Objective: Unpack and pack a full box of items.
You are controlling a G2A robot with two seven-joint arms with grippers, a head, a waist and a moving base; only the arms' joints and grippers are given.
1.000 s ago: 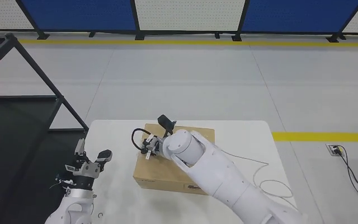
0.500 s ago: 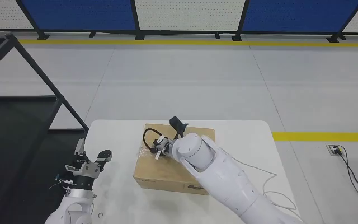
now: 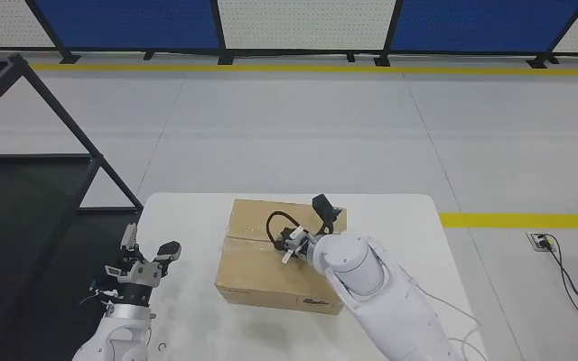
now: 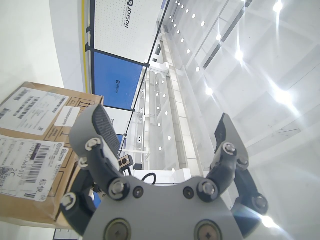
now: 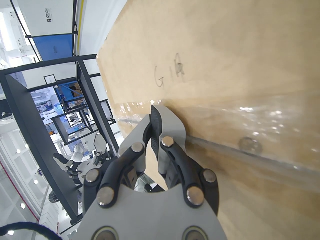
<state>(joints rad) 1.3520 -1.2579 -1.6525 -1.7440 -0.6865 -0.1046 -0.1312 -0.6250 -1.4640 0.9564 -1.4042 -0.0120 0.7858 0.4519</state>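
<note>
Sliding rightward along the cardboard box point(image 3: 248, 257) top since the earlier frames, the right arm point(image 3: 361, 271) in the top view now sits over the middle of the seam. The left arm point(image 3: 135, 284) is unchanged at the front-left corner of the tabletop point(image 3: 181, 226). Box closed, centred on the white tabletop. Grey floor point(image 3: 316, 135), yellow line point(image 3: 271, 68), blue and white panels point(image 3: 126, 23) behind, black frame point(image 3: 63, 117) at left.

Left wrist view: left jaws wide apart, pointing up at ceiling lights point(image 4: 238, 54); box side with shipping labels point(image 4: 27, 116) just beside them.

Right wrist view: right jaws pressed together, tips touching the box top at the clear tape point(image 5: 262, 123) on the seam.
</note>
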